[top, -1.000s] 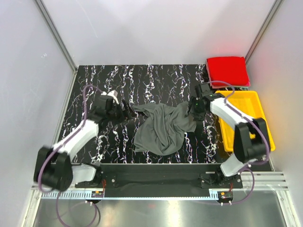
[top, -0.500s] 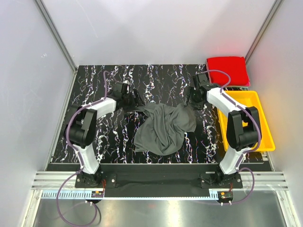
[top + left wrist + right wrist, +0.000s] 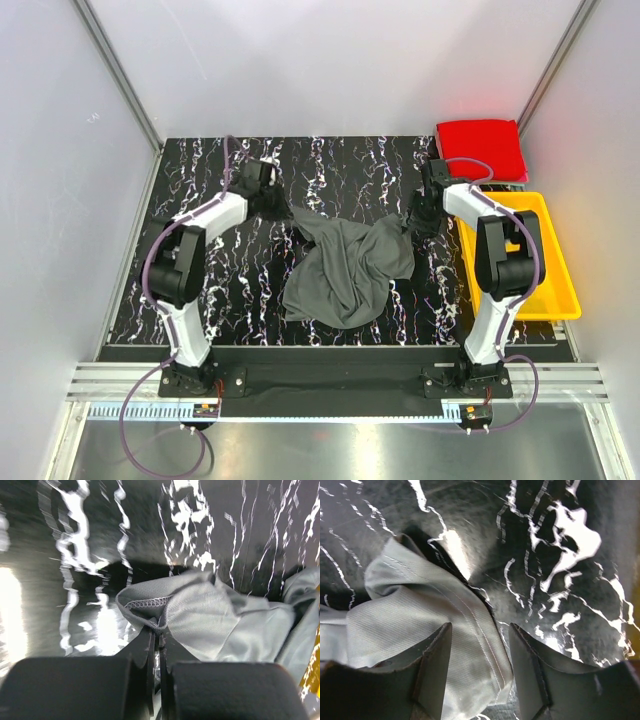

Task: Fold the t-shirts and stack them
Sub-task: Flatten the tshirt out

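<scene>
The dark grey t-shirt (image 3: 345, 268) lay crumpled in the middle of the surface (image 3: 340, 165), between the two arms, with no part of it spread flat. The left end effector (image 3: 277, 206) sat at the shirt's far left corner. In the left wrist view its fingers (image 3: 100, 690) were pressed together on a stitched hem, pinching a fold of cloth. The right end effector (image 3: 418, 222) was at the far right corner, where its fingers (image 3: 434, 670) stood apart on either side of a double-stitched edge, not closed on it. Holding those two far corners looked like preparation for drawing the shirt taut and laying it out to fold. On that reading the right side had to clamp first, or a pull would drag the cloth by one corner and bunch it further. The red t-shirt (image 3: 481, 148), folded square, rested at the far right corner beyond the yellow tray (image 3: 556, 262), well apart from the grey one. That was probably the place for the stack, clear of the folding area.
</scene>
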Robot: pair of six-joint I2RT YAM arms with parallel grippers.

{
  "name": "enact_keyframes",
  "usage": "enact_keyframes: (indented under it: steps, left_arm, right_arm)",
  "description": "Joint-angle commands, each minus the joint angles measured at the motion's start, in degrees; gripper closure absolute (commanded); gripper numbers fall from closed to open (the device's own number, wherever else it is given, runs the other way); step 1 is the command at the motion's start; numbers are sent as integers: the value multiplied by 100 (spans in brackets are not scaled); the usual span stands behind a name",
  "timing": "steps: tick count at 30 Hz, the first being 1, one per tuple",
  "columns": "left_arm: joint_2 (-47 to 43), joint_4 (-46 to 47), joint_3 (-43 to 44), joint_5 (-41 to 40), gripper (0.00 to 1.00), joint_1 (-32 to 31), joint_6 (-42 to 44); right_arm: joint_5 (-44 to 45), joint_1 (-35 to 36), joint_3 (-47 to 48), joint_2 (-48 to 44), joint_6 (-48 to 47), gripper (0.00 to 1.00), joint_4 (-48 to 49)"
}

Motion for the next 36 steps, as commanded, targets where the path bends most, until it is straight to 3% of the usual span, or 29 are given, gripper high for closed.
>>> enact_keyframes:
  steps: [1,6,15,27,36]
  left_arm:
    - [-625,-531,387,-719,100,283,447]
    - [-722,-839,466,-1099,100,415,658]
    - [-581,-884,256,-1125,100,582,614]
    - [-344,-682,229,-686,100,627,676]
    - [-186,-629,431,-475,100,627,641]
  right_arm:
    - [-412,39,95,7,-210,43,378]
    - [-1151,30,-134,86,-246,42,843]
    - [-1178,30,112,384,-369,41,835]
    - [-1222,39,1860,1527,-702,38,747]
    - [-2127,30,2485,2169,-940,53,563]
